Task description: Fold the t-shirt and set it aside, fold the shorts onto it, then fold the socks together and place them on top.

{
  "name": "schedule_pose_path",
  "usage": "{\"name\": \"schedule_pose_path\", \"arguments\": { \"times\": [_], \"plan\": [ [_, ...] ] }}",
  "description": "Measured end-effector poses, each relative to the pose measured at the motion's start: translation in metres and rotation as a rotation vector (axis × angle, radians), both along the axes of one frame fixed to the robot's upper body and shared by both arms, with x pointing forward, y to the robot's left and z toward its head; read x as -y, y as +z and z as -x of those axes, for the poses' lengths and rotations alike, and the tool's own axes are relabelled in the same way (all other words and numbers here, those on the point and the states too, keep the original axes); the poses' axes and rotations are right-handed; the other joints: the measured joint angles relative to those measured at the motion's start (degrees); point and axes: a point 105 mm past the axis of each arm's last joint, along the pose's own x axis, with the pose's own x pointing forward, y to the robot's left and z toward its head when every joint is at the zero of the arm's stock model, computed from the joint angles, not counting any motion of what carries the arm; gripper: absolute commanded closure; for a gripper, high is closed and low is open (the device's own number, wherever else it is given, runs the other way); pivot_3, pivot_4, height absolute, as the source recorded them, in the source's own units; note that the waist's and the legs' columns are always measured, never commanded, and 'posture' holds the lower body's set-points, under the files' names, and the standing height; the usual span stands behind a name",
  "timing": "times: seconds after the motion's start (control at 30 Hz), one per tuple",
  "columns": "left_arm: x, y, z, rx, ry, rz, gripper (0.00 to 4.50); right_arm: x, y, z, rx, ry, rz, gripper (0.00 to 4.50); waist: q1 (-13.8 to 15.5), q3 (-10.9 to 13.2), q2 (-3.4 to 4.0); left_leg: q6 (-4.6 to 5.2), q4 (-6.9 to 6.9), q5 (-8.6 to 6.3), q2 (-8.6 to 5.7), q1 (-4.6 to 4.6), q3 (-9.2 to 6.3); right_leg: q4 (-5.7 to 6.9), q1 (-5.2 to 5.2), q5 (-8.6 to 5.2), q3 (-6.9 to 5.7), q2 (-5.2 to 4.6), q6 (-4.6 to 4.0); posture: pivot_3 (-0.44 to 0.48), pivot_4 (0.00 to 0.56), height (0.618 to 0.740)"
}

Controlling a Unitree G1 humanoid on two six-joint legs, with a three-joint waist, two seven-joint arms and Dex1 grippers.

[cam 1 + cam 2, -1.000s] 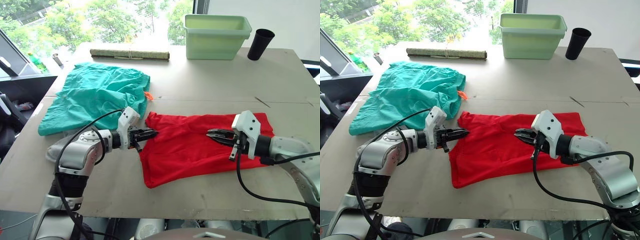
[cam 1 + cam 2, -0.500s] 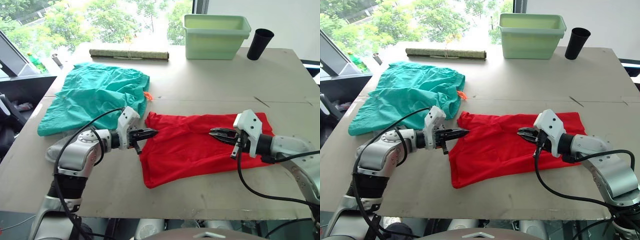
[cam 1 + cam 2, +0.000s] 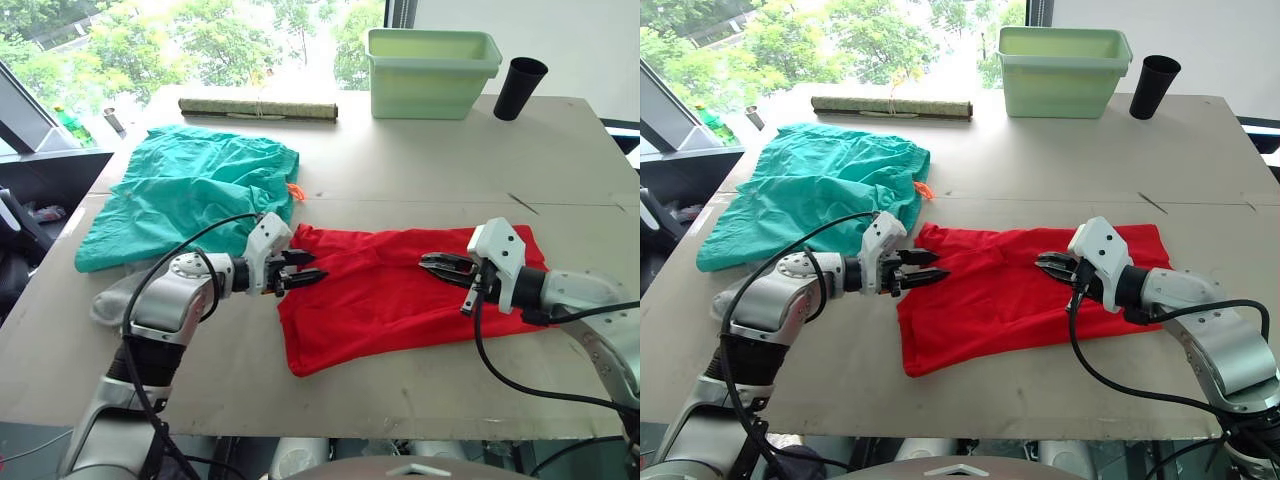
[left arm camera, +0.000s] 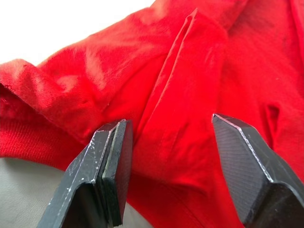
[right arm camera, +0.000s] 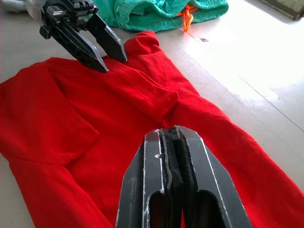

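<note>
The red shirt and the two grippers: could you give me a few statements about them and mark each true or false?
1. The left gripper is open over the shirt. True.
2. The right gripper is wide open. False: its fingers are pressed together.
3. The shorts lie on top of the shirt. False: they lie beside it, on the robot's left, farther back on the table.
4. The green tub stands at the table's far edge, with a black cup beside it. True.
5. The shirt is folded into a neat square. False: it lies spread and wrinkled.
</note>
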Motion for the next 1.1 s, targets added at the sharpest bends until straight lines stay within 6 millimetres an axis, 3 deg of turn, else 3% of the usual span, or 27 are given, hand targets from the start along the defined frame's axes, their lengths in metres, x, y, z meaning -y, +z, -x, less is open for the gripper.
{"name": "schedule_pose_path", "arguments": {
  "times": [0.07, 0.2, 0.23, 0.33, 0.73, 1.0, 1.1],
  "plan": [
    [-0.001, 0.0, -0.004, 0.005, 0.001, -0.011, 1.58, 0.0, 0.0, 0.001, 0.0, 0.001, 0.0, 4.5, 0.03, 0.0, 0.0, 0.0, 0.0, 0.0, -0.01, 0.0, 0.0, 0.0, 0.0, 0.0, -0.01, 0.0, 0.0, 0.0, 0.15, 0.74],
    [-0.003, -0.001, -0.008, 0.014, -0.005, -0.019, 2.44, 0.001, -0.001, 0.002, -0.002, -0.002, 0.009, 4.5, 0.02, 0.0, 0.0, 0.0, 0.01, 0.0, -0.01, 0.01, 0.0, 0.01, 0.0, 0.0, 0.0, 0.0, 0.0, 0.0, 0.15, 0.74],
    [-0.003, -0.001, -0.01, 0.017, -0.009, -0.021, 3.11, 0.001, -0.001, 0.002, -0.002, -0.004, 0.011, 4.5, 0.02, 0.0, 0.0, 0.0, 0.01, 0.0, -0.01, 0.01, 0.0, 0.02, 0.0, 0.0, 0.0, 0.0, 0.0, 0.0, 0.15, 0.74],
    [-0.005, -0.003, -0.01, 0.022, -0.03, -0.022, 4.48, 0.0, -0.001, 0.004, -0.005, -0.004, 0.011, 4.5, 0.01, 0.0, 0.0, 0.0, 0.01, 0.0, 0.0, 0.0, 0.01, 0.0, 0.0, 0.0, 0.0, 0.01, 0.0, 0.0, 0.15, 0.74],
    [-0.004, 0.007, 0.003, 0.156, -0.144, -0.024, 4.48, 0.0, -0.001, 0.003, -0.005, -0.01, 0.012, 4.5, -0.01, 0.0, 0.0, 0.0, 0.01, 0.0, 0.01, 0.0, 0.0, -0.01, 0.0, 0.0, 0.0, -0.01, 0.0, 0.0, 0.15, 0.74],
    [0.004, 0.016, 0.05, 0.161, -0.448, 0.047, 4.48, 0.003, -0.003, 0.001, -0.014, -0.021, 0.012, 4.5, -0.04, 0.0, 0.01, 0.0, 0.0, 0.0, 0.02, 0.01, 0.01, 0.0, 0.0, 0.0, -0.01, -0.01, -0.01, 0.0, 0.15, 0.74],
    [0.001, 0.016, 0.058, 0.22, -0.528, 0.013, 4.48, 0.003, -0.003, 0.001, -0.015, -0.022, 0.012, 4.5, -0.01, 0.0, 0.01, 0.0, 0.0, 0.0, 0.01, 0.01, 0.01, -0.01, 0.0, 0.0, -0.01, -0.01, -0.01, 0.0, 0.15, 0.74]
  ]
}}
